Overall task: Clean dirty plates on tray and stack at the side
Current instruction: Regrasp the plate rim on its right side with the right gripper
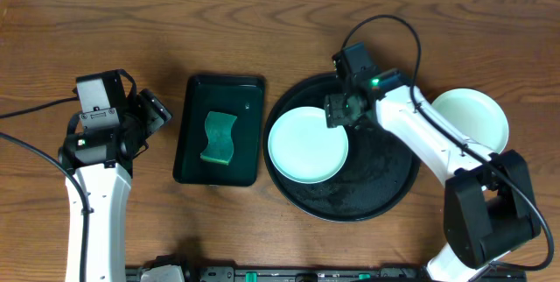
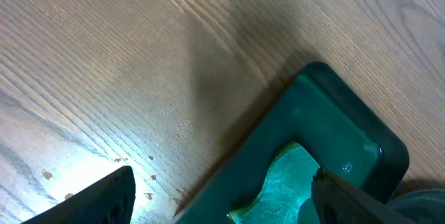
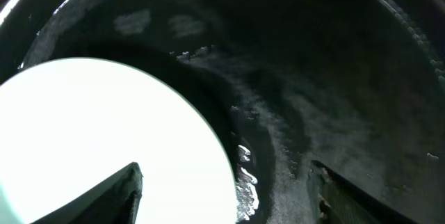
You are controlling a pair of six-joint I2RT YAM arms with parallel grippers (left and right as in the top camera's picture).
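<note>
A pale mint plate [image 1: 306,144] lies flat in the left half of the round black tray [image 1: 385,186]. My right gripper [image 1: 337,114] hangs over the plate's upper right edge. In the right wrist view its fingers stand wide apart, one over the plate [image 3: 104,133] and one over the wet tray floor [image 3: 327,78], so the right gripper [image 3: 226,196] is open and holds nothing. A second pale plate [image 1: 472,117] rests on the table right of the tray. My left gripper [image 1: 160,111] is open above bare wood, left of the rectangular tray.
A small rectangular dark tray [image 1: 197,159] holds a wavy green sponge [image 1: 219,137], between the left arm and the round tray. The left wrist view shows that tray's corner [image 2: 348,123] and the sponge [image 2: 281,182] between the open left gripper [image 2: 222,203] fingers.
</note>
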